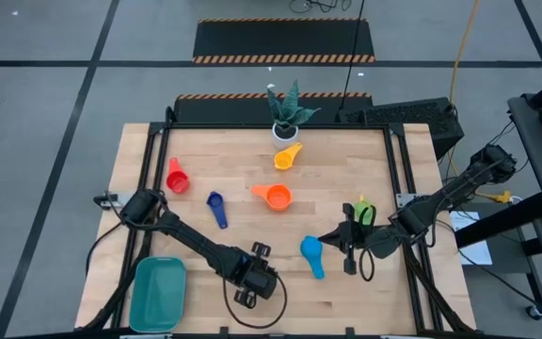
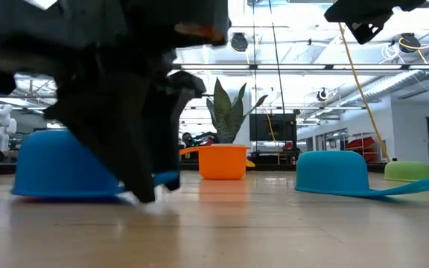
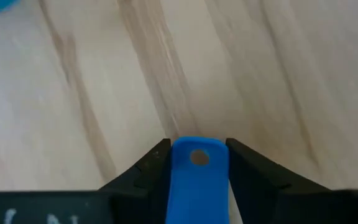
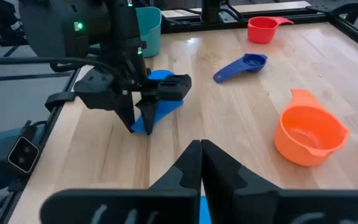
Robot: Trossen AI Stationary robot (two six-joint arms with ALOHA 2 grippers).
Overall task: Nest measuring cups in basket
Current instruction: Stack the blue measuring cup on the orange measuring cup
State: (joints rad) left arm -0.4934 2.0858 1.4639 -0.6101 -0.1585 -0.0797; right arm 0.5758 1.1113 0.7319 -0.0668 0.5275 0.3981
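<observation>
The left pincer (image 4: 143, 118), low on the desk (image 1: 365, 282) near the teal basket (image 1: 156, 294), is clamped on the flat handle of a blue measuring cup (image 3: 194, 180). The right pincer (image 1: 327, 237), fingers pressed together and empty, hovers beside a light blue cup (image 1: 310, 250). Red (image 1: 177, 179), navy (image 1: 216, 205), orange (image 1: 276, 196), yellow (image 1: 286, 156) and green (image 1: 365, 213) cups lie scattered.

In the high view the left gripper (image 1: 250, 287) covers the blue cup it grips, so that cup cannot be seen there; the left wrist view shows only the cup's flat handle (image 3: 197, 180), its bowl cut off by the picture's edge; in the low view the dark, blurred left arm (image 2: 118, 97) hides part of the blue cup (image 2: 58, 165); the teal basket (image 4: 146, 26) in the right wrist view is largely hidden behind the left arm.
</observation>
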